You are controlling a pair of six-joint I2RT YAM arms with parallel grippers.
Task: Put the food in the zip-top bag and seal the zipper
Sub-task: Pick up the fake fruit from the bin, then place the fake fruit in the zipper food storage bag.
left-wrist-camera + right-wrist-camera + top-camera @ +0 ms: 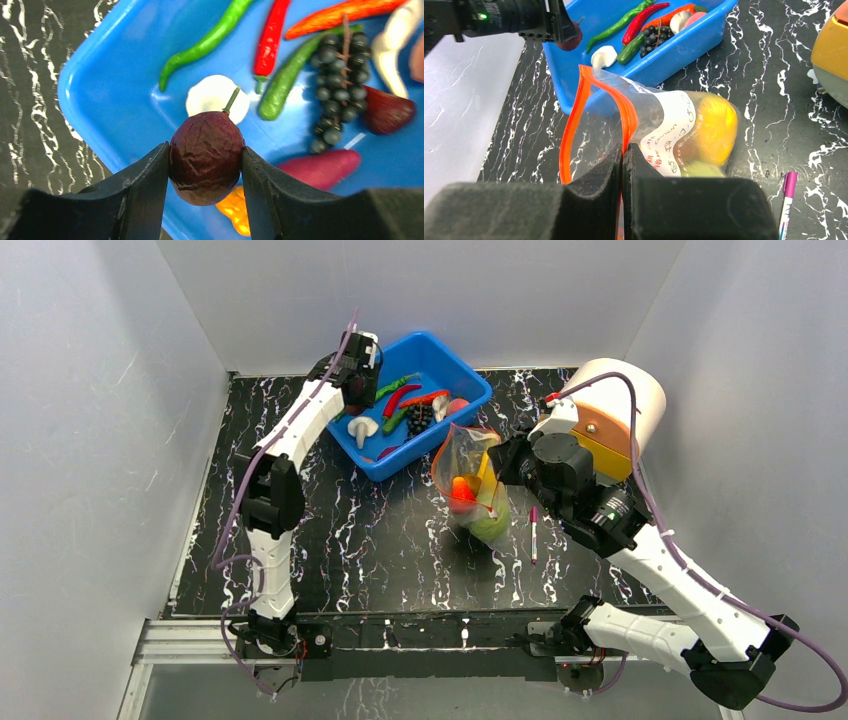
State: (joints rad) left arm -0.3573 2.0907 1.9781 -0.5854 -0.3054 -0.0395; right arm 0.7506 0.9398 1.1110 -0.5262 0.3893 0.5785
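Note:
My left gripper (205,147) is shut on a round, wrinkled brown fruit (206,157) with a green stem, held above the near left corner of the blue tub (115,75). In the top view the left gripper (362,365) is over the tub's left end. My right gripper (623,147) is shut on the red-orange zipper (574,115) and holds the clear zip-top bag (659,125) up with its mouth open towards the tub. The bag (470,465) holds a yellow piece (716,125), a green piece (490,525) and an orange piece (462,488).
The tub holds a green chili (205,42), red chili (270,37), black grapes (340,85), white mushroom (212,97) and other pieces. A pink-capped pen (533,533) lies right of the bag. A white and yellow cylinder (615,405) stands at the back right. Grey walls enclose the table.

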